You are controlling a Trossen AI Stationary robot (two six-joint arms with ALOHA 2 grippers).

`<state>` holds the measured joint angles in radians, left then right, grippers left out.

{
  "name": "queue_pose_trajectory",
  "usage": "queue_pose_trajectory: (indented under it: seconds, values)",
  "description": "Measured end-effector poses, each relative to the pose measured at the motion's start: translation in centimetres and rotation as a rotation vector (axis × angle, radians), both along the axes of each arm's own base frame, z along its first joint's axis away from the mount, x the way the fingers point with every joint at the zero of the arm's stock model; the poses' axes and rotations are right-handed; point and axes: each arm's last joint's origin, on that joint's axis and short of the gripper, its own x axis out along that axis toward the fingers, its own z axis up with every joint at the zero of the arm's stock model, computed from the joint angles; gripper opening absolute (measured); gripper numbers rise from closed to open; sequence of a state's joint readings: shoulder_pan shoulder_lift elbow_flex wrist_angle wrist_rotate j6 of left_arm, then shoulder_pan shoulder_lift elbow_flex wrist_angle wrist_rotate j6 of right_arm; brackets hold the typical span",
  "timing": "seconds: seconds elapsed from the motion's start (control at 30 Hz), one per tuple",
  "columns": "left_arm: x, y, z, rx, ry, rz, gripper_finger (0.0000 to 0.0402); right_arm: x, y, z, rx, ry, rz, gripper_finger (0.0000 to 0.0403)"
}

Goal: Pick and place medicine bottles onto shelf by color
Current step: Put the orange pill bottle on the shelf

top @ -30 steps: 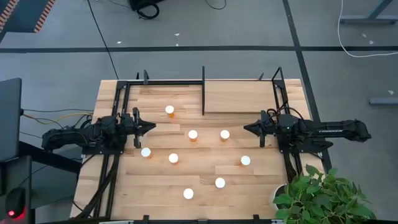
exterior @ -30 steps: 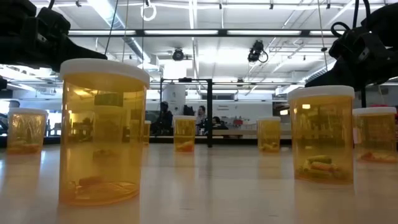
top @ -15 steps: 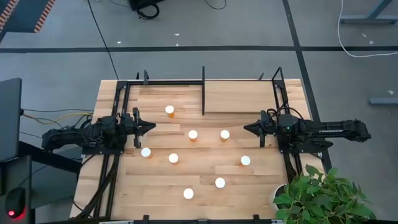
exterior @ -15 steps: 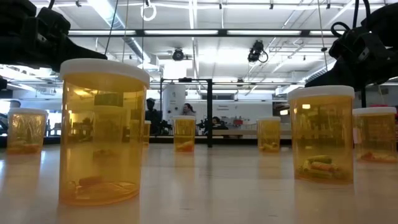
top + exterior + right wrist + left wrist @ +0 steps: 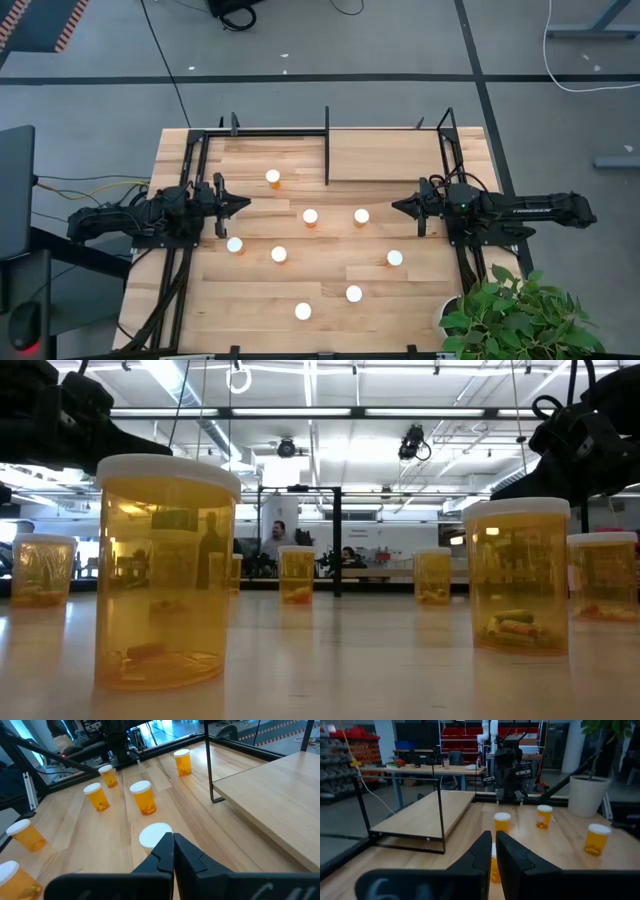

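Observation:
Eight orange medicine bottles with white caps stand upright on the striped tabletop, among them one (image 5: pixel 273 177) toward the far side, two (image 5: pixel 310 216) (image 5: pixel 361 215) mid-table and one (image 5: pixel 303 311) near the near edge. The shelf (image 5: pixel 385 155) is a pale panel framed by black bars at the far right of the table. My left gripper (image 5: pixel 248 203) hovers shut at the table's left, pointing right, with a bottle (image 5: pixel 492 865) just beyond its fingers. My right gripper (image 5: pixel 393 207) hovers shut at the right, pointing left, with a bottle (image 5: pixel 155 836) just beyond its fingers.
A black frame (image 5: pixel 327 145) stands along the shelf's left side and the table's far edge. A potted plant (image 5: pixel 510 315) sits at the table's near right corner. Bare wood lies between the scattered bottles. People stand in the room far behind the table (image 5: pixel 280 540).
Both arms and all bottles have kept still. Only people in the room behind the table have walked across the background.

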<state>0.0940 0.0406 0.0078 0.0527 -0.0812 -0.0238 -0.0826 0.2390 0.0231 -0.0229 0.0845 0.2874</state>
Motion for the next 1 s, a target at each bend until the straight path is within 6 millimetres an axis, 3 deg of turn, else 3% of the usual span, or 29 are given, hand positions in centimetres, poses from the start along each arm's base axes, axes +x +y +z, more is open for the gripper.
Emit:
queue_pose_trajectory:
  seconds: [0.2, 0.4, 0.6, 0.7, 0.87, 1.0]
  values:
    - [-0.1, 0.0, 0.9, -0.138, -0.087, -0.005, 0.0040, 0.0, 0.0, 0.0, 0.000, 0.000, 0.000, 0.0006]
    - [-0.9, 0.2, 5.3, -0.213, -0.214, 0.019, 0.0033, 0.0, 0.0, 0.0, 0.000, 0.000, 0.000, 0.0006]
    - [-0.5, 1.0, 11.1, -0.125, -0.253, 0.177, 0.0028, 0.0, 0.0, 0.0, 0.000, 0.000, 0.000, 0.0006]
    - [1.2, 1.4, 13.3, -0.189, -0.115, 0.202, 0.0033, 0.0, 0.0, 0.0, -0.014, 0.002, 0.003, 0.0006]
    - [5.4, 2.2, 15.0, -0.363, 0.194, 0.251, 0.0040, 0.0, 0.0, 0.1, -0.082, 0.003, 0.020, 0.0006]
    - [8.6, 2.7, 16.9, -0.493, 0.195, 0.274, 0.0038, 0.1, 0.0, 0.3, 0.083, -0.055, -0.022, 0.0006]
